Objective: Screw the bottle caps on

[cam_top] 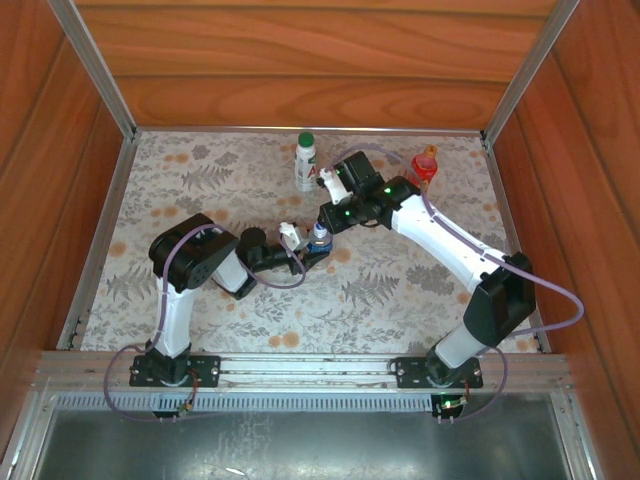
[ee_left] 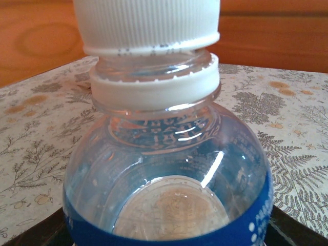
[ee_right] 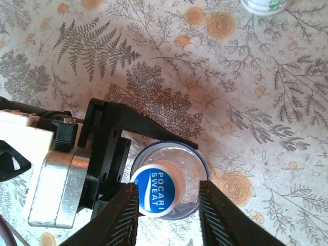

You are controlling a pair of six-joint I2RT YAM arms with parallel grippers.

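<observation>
Blue cap (ee_right: 156, 190) sits on the short clear bottle (ee_left: 169, 169), gripped tight by the left tool (cam_top: 312, 246) on the bench (cam_top: 200, 170), while the right tool (ee_right: 169, 197) hangs above the cap, not squeezing it, so the twisting step seems on, needing a firm pinch and turn next.

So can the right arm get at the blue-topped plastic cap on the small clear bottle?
Probably yes: the right gripper hangs right over the blue-topped plastic cap, one finger either side, nothing in between.
</observation>
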